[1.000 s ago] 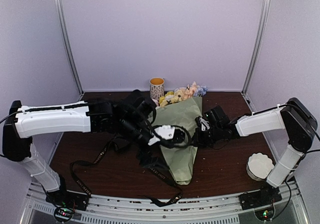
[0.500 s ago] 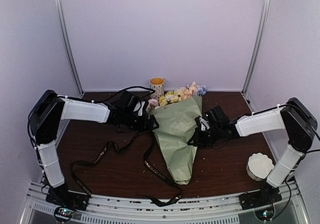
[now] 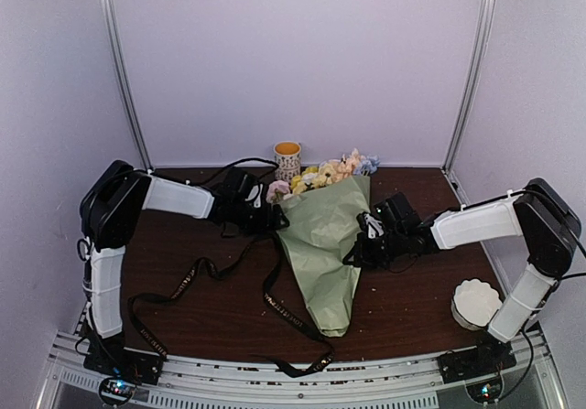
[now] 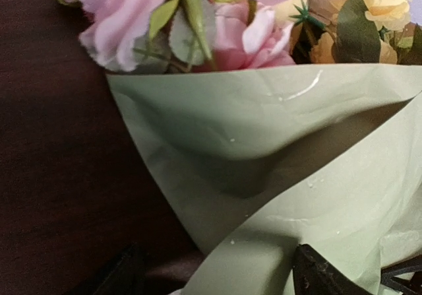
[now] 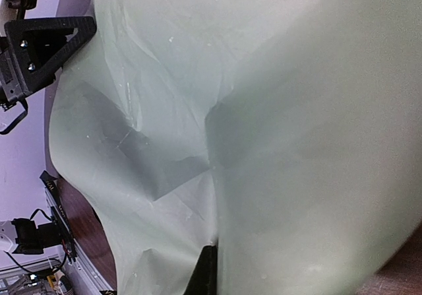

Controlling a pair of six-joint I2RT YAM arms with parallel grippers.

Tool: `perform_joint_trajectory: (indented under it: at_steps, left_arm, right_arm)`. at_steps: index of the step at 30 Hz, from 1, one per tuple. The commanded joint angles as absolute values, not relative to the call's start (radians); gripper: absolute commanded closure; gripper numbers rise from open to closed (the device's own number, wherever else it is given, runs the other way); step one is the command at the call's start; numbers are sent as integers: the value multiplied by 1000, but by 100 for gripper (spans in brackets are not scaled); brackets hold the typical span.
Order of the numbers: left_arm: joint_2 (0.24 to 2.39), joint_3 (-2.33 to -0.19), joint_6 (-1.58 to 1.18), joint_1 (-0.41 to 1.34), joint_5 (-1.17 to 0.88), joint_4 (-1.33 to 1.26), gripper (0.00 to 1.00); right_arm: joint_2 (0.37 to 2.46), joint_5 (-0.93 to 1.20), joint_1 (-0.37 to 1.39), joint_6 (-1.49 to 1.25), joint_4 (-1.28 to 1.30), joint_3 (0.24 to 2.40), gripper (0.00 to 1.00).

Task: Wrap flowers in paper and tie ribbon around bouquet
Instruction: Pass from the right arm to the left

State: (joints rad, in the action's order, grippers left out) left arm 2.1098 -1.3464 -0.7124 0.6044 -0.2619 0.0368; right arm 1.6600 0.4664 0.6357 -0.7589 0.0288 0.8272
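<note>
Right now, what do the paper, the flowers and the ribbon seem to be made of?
The paper: thin matte sage-green sheet, probably paper; it holds soft folds and sharp creases. The flowers: likely fabric petals with plastic-looking green parts, though uncertain. The ribbon: flat, floppy black band with pale lettering, perhaps woven or satin; too small to tell.

Sage-green paper (image 5: 277,110) fills almost everything I see. It is creased, its folds meeting near the middle and running down into my pincer (image 5: 208,274), clamped on the sheet, one dark fingertip showing. At upper left, a black triangular finger (image 5: 41,44) of the left gripper stands beside the paper's edge. Dark table (image 5: 86,229) shows at lower left.
</note>
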Motion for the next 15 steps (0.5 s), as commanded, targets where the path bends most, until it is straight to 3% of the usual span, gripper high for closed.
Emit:
perform_joint_trajectory:
  at_steps: [1,9,15]
  left_arm:
    - [2163,-1393,-719,613,-338,20,20]
    - [2230,-1399,-778,612,-437,-57,36]
    - [2233,-1391,-808,612,-479,-121,58]
  right_arm:
    - [1654,460,643,-762,-13,861,100]
    - [1648,459,643,-760,-6,868,100]
    - [1649,461,643,-756,-2,877,100]
